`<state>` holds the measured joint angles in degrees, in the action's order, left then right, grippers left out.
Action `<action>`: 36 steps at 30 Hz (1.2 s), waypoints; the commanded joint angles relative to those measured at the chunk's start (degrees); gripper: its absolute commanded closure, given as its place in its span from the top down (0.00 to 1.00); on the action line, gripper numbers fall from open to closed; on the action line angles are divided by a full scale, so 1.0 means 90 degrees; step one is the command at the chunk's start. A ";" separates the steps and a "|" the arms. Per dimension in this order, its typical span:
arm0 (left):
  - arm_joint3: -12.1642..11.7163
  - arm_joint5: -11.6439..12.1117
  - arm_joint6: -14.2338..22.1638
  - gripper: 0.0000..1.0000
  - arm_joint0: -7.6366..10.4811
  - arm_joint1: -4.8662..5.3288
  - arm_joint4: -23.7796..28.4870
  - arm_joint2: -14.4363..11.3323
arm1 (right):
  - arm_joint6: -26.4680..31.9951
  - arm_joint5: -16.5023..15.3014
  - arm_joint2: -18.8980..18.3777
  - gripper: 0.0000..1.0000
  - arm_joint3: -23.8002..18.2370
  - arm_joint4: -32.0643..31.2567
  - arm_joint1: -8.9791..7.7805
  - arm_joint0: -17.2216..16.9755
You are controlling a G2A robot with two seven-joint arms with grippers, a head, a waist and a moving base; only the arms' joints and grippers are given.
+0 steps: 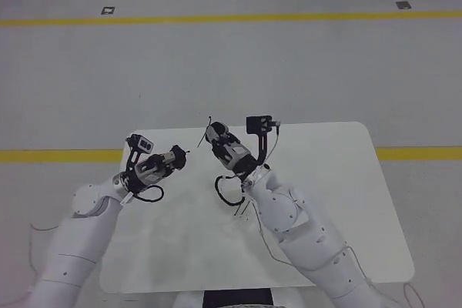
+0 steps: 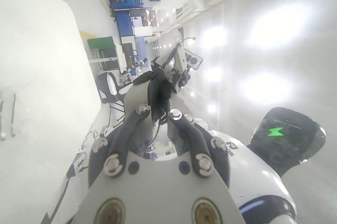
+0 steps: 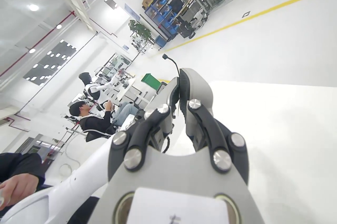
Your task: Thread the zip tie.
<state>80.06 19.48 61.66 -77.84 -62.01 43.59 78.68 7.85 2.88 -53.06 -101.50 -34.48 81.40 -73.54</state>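
Zip tie [image 3: 175, 63]: thin black plastic strap, so I'd expect near-zero weight, springy along its length, floppy sideways and slick on the flat faces. It's up in the air above the tabletop [image 1: 331, 192], pinched between the ribbed pads of the right gripper [image 3: 181, 82]. That gripper is clamped on the strap, with a short curved length and the small blocky head sticking out past the tips. The free end will likely whip or bow if pushed, so best to hold close to whichever end does the threading and keep the unsupported length short. A flat-face pinch like this one should stop it twisting. The head slot is tiny, so alignment is the hard part and force is not. The left gripper [image 2: 158, 88] sits near the right one, tips pointing toward it and well off the tabletop. Its fingers are together, and I can't tell if anything is between them because the dark pads hide it. Count: at least three zip ties I can make out, two grippers, one tabletop.
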 commanded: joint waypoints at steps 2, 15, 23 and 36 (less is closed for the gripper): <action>0.0015 0.0000 -0.0080 0.00 -0.0013 -0.0208 -0.0347 0.0143 | -0.0224 -0.0029 0.0107 0.00 0.0129 -0.0015 0.0040 0.0023; 0.0010 0.0000 0.0013 0.00 -0.0012 -0.0416 -0.0626 0.0267 | -0.0420 -0.0132 0.0156 0.00 0.0200 -0.0327 0.0058 0.0004; 0.0010 0.0000 0.0013 0.00 -0.0012 -0.0416 -0.0626 0.0267 | -0.0395 -0.0278 0.0147 0.00 0.0195 -0.0357 0.0065 -0.0047; 0.0079 -0.0207 -0.0100 0.00 -0.0060 -0.0408 -0.0445 0.0256 | -0.0423 -0.0572 -0.0020 0.00 0.0048 -0.0615 0.0012 -0.0210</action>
<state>80.74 18.42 60.59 -78.22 -65.73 38.41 80.86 3.91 -1.62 -52.86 -100.80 -39.71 81.62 -75.20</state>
